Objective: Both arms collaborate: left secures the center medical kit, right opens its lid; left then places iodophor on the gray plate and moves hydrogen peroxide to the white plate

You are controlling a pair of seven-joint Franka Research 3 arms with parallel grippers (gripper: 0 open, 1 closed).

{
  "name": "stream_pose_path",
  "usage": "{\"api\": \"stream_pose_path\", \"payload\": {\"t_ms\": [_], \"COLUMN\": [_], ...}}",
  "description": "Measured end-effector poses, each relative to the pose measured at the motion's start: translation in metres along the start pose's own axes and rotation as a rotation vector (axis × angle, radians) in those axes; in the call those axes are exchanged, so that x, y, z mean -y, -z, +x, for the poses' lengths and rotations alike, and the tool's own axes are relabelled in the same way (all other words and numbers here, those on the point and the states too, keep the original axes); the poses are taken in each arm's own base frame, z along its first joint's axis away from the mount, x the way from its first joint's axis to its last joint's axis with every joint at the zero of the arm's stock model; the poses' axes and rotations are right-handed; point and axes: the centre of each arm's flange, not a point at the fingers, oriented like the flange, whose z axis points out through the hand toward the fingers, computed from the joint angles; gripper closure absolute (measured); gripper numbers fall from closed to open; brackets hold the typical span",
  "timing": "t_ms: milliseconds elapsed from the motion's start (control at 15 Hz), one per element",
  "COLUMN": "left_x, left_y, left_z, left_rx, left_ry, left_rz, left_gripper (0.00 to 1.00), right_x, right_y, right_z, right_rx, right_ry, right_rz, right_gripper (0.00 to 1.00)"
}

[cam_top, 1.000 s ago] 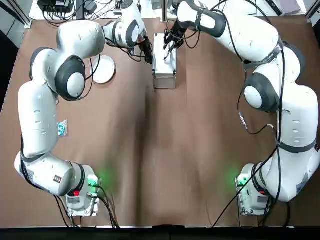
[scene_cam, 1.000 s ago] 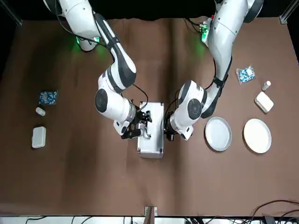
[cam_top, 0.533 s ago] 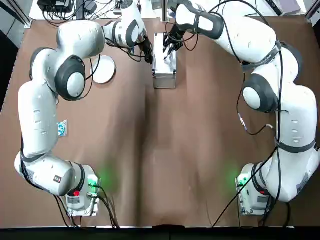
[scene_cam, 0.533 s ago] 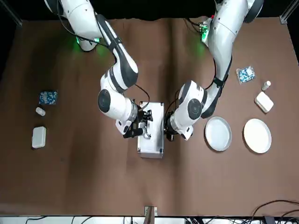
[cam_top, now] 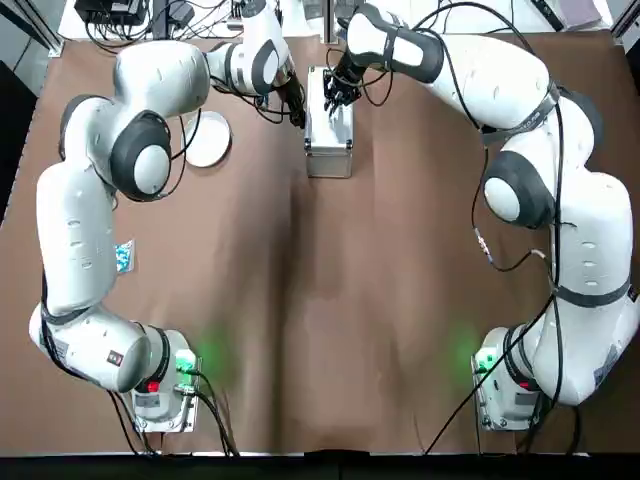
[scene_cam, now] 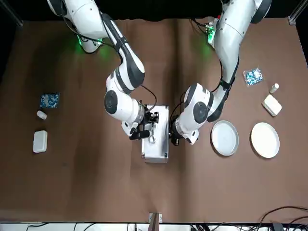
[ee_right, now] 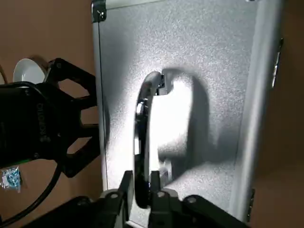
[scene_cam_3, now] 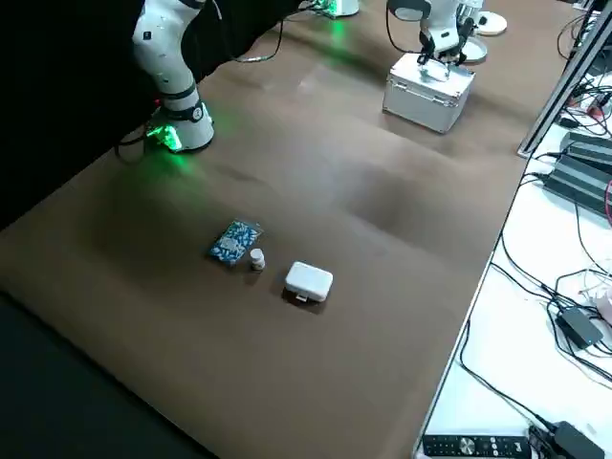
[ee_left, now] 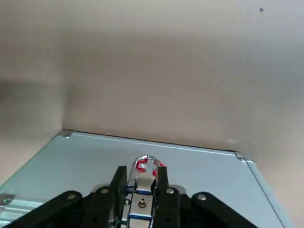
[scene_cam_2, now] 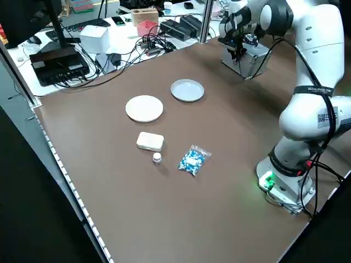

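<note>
Right Tool at the Handle of the Closed Medical Kit

A brown-covered desk (scene_cam: 96, 187) carries everything, and beyond its far edge a white worktop (scene_cam_3: 459, 382) holds cables, dark boxes and a remote-like keypad (scene_cam_3: 476, 447). A monitor (scene_cam_2: 27, 16) stands past the left far corner.

The medical kit (scene_cam_3: 427, 91) sits at the centre, toward the far side, its lid (ee_right: 175, 118) down. On the robot's left lie the gray plate (scene_cam: 224, 137), nearer the kit, and the white plate (scene_cam: 265, 140) just beside it; both look bare. Near them are a white case (scene_cam_2: 149, 141), a small white bottle (scene_cam_2: 157, 158) and a blue-patterned packet (scene_cam_2: 194, 159). On the robot's right there is a similar trio: a case (scene_cam_3: 309, 281), a bottle (scene_cam_3: 257, 259) and a packet (scene_cam_3: 234, 242).

The left tool (ee_left: 141, 190) is at the kit's side, narrowed on a metal latch (ee_left: 142, 202). The right tool (ee_right: 141, 192) is above the lid, narrowed around one end of the curved handle (ee_right: 141, 133); it seems to be holding it, though glare and shadow make the contact hard to judge.

The kit's inside is hidden under the lid. From overhead, the left arm and its cables partly cover the plates, and the right wrist crosses the kit's far part.
</note>
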Motion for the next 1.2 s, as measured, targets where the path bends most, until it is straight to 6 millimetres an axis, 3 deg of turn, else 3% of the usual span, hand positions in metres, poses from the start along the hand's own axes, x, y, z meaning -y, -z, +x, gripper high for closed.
{"api": "stream_pose_path", "payload": {"t_ms": [867,1200], "left_x": [0.0,0.0], "left_y": [0.0,0.0], "left_z": [0.0,0.0], "left_rx": [0.0,0.0], "left_ry": [0.001,0.001], "left_rz": [0.0,0.0], "left_gripper": [0.7,0.7], "right_x": [-0.002,-0.019], "right_y": [0.002,0.027], "right_z": [0.001,0.011], "right_rx": [0.007,0.09], "right_ry": [-0.028,-0.091], "right_rz": [-0.001,0.039], "right_gripper": [0.86,0.86]}}
